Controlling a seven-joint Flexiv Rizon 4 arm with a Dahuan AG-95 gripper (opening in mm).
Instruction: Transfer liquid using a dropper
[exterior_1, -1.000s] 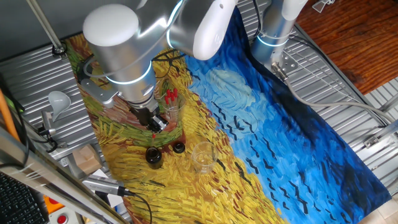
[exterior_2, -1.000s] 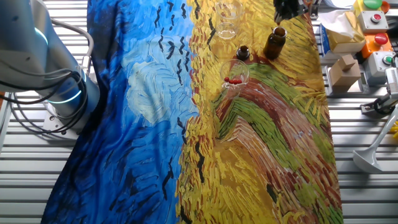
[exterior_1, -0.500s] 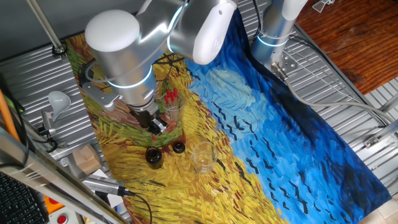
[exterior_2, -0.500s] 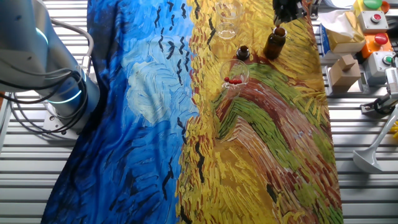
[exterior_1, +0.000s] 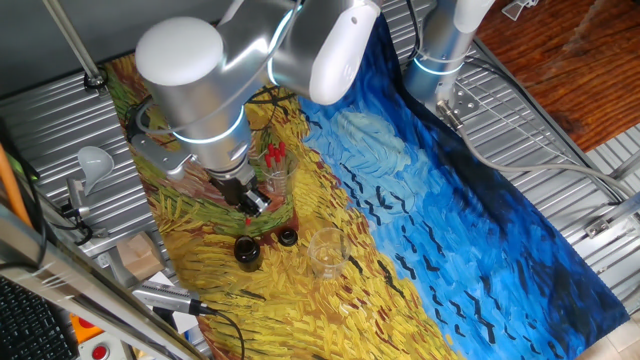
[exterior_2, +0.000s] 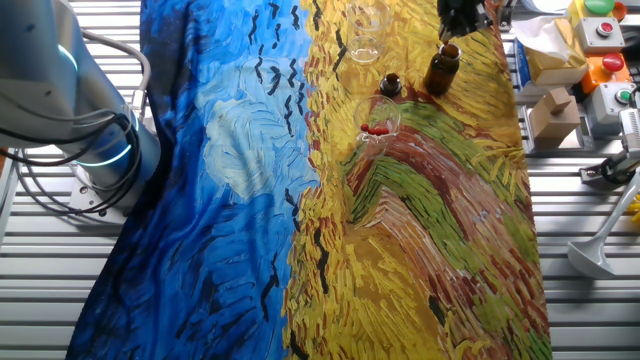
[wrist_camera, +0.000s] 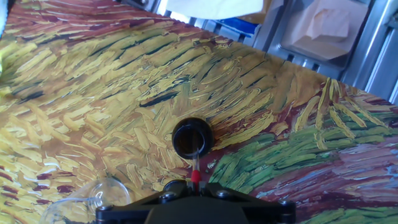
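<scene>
My gripper (exterior_1: 248, 203) is shut on a dropper (wrist_camera: 196, 174) with a red bulb and a thin clear tube. In the hand view the tube points down at the open mouth of a brown bottle (wrist_camera: 191, 138); I cannot tell whether its tip is inside. The bottle (exterior_1: 247, 252) stands upright just below the gripper, its dark cap (exterior_1: 287, 237) beside it. In the other fixed view the gripper (exterior_2: 462, 15) is above the bottle (exterior_2: 442, 68). A glass with more red droppers (exterior_1: 275, 160) stands behind. An empty clear glass (exterior_1: 326, 251) stands to the right.
The painted cloth (exterior_1: 420, 200) covers the table. A cardboard block (exterior_2: 552, 112), button boxes (exterior_2: 608, 70) and a white scoop (exterior_1: 92, 160) lie on the metal rack beside it. The arm's base (exterior_1: 440, 50) stands at the back.
The arm shifted slightly over the bottle a second ago and has held almost still since. The dropper stays in the grip.
</scene>
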